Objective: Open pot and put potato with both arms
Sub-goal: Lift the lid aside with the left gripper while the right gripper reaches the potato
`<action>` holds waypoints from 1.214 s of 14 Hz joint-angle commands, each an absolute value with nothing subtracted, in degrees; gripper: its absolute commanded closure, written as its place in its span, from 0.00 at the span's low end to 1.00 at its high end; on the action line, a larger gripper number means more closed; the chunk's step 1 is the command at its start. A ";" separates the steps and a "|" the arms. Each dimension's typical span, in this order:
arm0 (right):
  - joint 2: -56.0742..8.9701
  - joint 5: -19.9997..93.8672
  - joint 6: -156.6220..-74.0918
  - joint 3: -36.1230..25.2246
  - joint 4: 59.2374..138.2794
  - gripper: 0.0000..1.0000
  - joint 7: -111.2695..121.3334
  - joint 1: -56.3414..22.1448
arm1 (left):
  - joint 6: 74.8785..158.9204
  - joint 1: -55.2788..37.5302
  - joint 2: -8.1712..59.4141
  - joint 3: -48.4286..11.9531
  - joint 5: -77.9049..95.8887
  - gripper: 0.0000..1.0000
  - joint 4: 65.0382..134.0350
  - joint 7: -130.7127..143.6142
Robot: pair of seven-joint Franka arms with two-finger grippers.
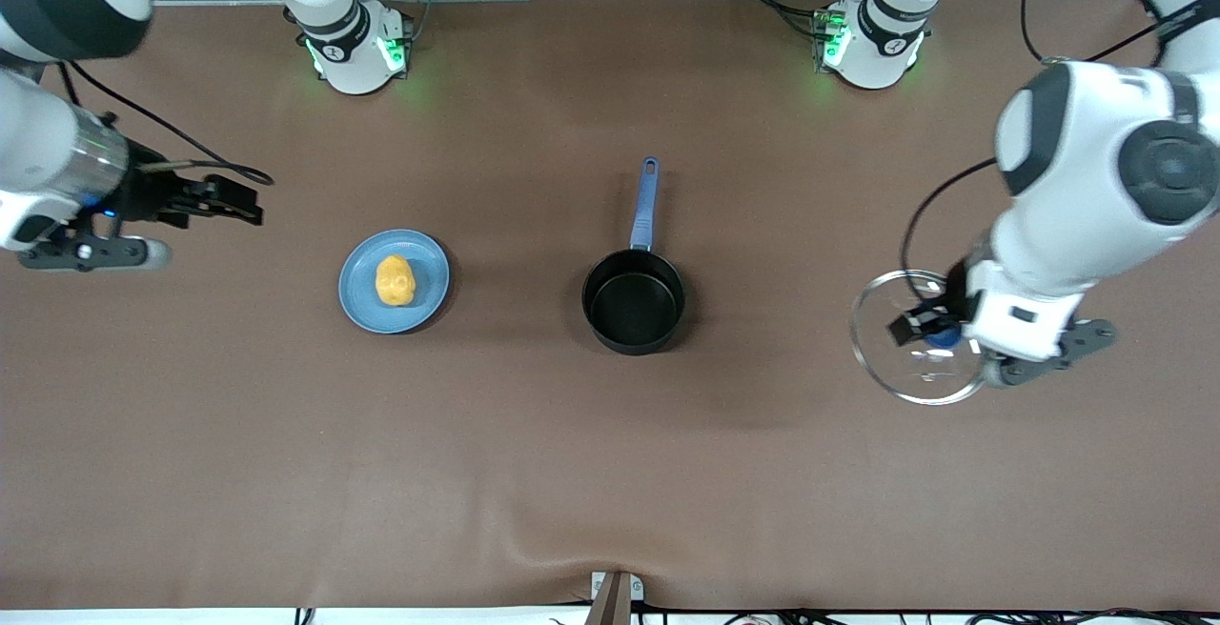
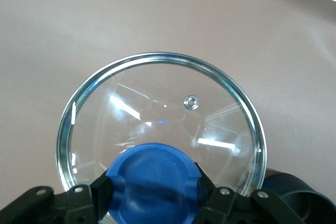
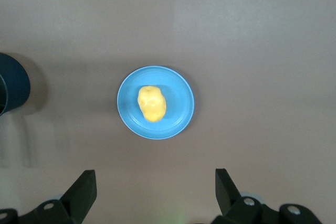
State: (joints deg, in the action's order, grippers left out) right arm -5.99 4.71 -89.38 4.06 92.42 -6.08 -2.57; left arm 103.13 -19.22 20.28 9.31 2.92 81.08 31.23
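The black pot (image 1: 634,303) stands open in the middle of the table, its blue handle (image 1: 645,206) pointing toward the robots' bases. Its glass lid (image 1: 886,351) is over the table toward the left arm's end, and my left gripper (image 1: 939,330) is shut on the lid's blue knob (image 2: 155,174). The left wrist view looks through the lid (image 2: 157,103), with the left gripper (image 2: 155,184) clamped on both sides of the knob. The yellow potato (image 1: 395,280) lies on a light-blue plate (image 1: 357,296). My right gripper (image 1: 250,204) hangs open and empty toward the right arm's end; in its wrist view the right gripper (image 3: 156,187) faces the potato (image 3: 151,103).
The plate (image 3: 181,116) sits beside the pot (image 3: 13,87), toward the right arm's end. Brown cloth covers the whole table (image 1: 610,473). A small bracket (image 1: 615,592) sits at the table edge nearest the camera. The arm bases (image 1: 357,44) stand along the edge farthest from it.
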 commanded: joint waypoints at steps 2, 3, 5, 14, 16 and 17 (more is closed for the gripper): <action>-3.34 5.71 -100.26 4.04 105.18 0.00 -7.47 -4.48 | 105.72 -14.26 17.50 6.78 2.63 0.86 85.14 28.32; -3.34 5.71 -102.11 4.13 106.77 0.00 -7.47 -4.83 | 107.04 -13.11 16.71 5.81 2.64 0.86 87.69 26.39; -3.52 5.63 -108.07 4.04 111.94 0.00 -7.47 -5.18 | 117.18 -12.48 12.50 5.45 2.55 0.87 99.34 25.93; -9.83 5.45 -130.51 4.04 124.72 0.00 -7.82 -7.91 | 142.82 -3.60 8.51 -1.67 2.37 0.86 130.51 16.71; -12.99 5.36 -135.50 4.04 125.68 0.00 -7.74 -9.13 | 146.58 -3.52 10.28 -1.67 2.37 0.86 132.96 15.39; -14.66 5.10 -138.22 3.96 126.38 0.00 -7.73 -9.66 | 147.30 -3.34 10.54 -1.67 2.37 0.86 133.94 14.68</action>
State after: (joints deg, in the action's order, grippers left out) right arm -11.74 4.75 -133.49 4.25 125.13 -7.31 -8.17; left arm 144.34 -4.32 10.47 -0.86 2.92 131.71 16.25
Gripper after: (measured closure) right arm 0.000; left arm 0.441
